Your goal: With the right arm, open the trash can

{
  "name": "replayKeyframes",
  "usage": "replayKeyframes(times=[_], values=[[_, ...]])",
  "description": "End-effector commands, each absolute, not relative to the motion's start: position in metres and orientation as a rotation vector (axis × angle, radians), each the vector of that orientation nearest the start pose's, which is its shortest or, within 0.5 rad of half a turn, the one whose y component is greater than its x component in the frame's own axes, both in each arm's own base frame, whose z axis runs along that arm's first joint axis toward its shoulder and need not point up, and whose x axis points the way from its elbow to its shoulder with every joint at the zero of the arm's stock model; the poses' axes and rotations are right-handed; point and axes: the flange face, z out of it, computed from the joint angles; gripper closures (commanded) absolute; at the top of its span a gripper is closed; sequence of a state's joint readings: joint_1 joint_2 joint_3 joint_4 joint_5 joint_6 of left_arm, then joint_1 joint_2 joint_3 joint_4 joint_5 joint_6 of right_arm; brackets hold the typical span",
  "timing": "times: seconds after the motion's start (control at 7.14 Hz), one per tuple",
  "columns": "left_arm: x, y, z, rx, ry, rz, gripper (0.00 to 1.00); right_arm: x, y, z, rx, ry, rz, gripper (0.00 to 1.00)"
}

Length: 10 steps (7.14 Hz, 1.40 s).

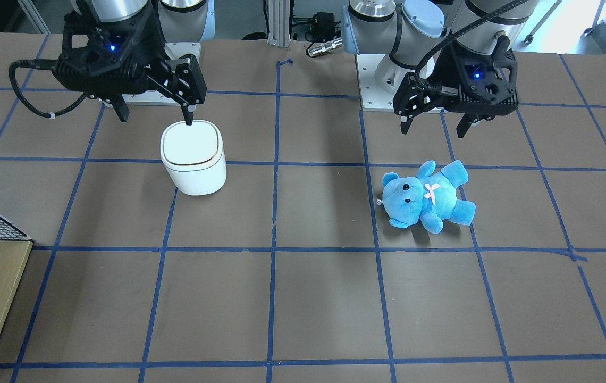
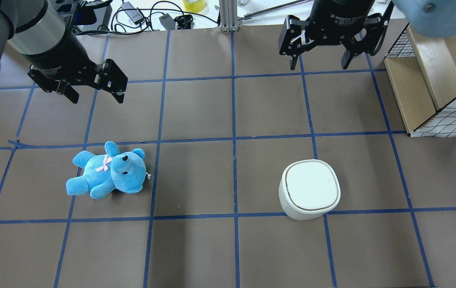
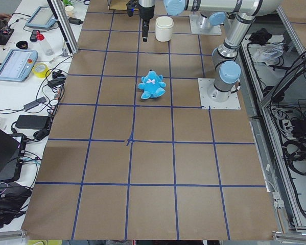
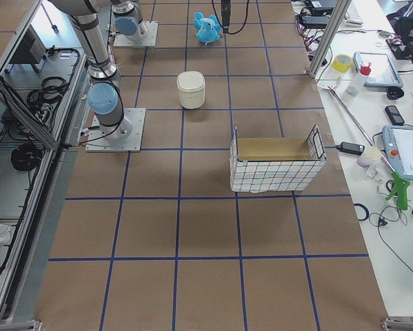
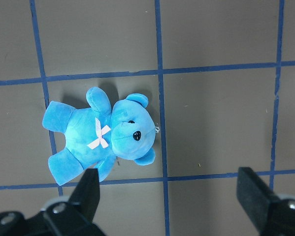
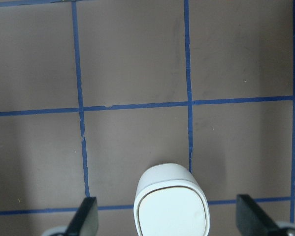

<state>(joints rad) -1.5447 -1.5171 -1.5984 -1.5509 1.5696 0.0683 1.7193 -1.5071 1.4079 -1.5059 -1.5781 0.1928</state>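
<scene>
The white trash can stands upright on the table with its flat lid closed; it also shows in the front view and low in the right wrist view. My right gripper is open and empty, hovering above the table on the far side of the can; in the front view one fingertip overlaps the lid's back rim. My left gripper is open and empty above the table, beyond a blue teddy bear.
The blue teddy lies on its back on the left half of the table. A wire-mesh basket with a wooden box stands at the table's right edge. Blue tape lines grid the brown table.
</scene>
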Motion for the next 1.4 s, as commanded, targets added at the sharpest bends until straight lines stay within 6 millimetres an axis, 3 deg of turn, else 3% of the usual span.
replayKeyframes(times=[0.0,0.14,0.28,0.42,0.56,0.84,0.98,1.26], values=[[-0.121,-0.477,0.502,0.067,3.139,-0.072,0.0,0.201,-0.485,0.438,0.082,3.17,0.102,0.04],[-0.121,-0.477,0.502,0.067,3.139,-0.072,0.0,0.202,-0.474,0.393,0.084,3.17,0.119,0.1],[-0.121,-0.477,0.502,0.067,3.139,-0.072,0.0,0.199,-0.463,0.352,0.101,3.171,0.117,0.43],[-0.121,-0.477,0.502,0.067,3.139,-0.072,0.0,0.196,-0.448,0.327,0.105,3.174,0.167,0.9],[-0.121,-0.477,0.502,0.067,3.139,-0.072,0.0,0.197,-0.44,0.331,0.103,3.167,0.179,1.0],[-0.121,-0.477,0.502,0.067,3.139,-0.072,0.0,0.192,-0.411,0.343,0.089,3.184,0.299,1.0],[-0.121,-0.477,0.502,0.067,3.139,-0.072,0.0,0.19,-0.399,0.323,0.095,3.186,0.357,1.0],[-0.121,-0.477,0.502,0.067,3.139,-0.072,0.0,0.191,-0.401,0.306,0.098,3.192,0.274,1.0]])
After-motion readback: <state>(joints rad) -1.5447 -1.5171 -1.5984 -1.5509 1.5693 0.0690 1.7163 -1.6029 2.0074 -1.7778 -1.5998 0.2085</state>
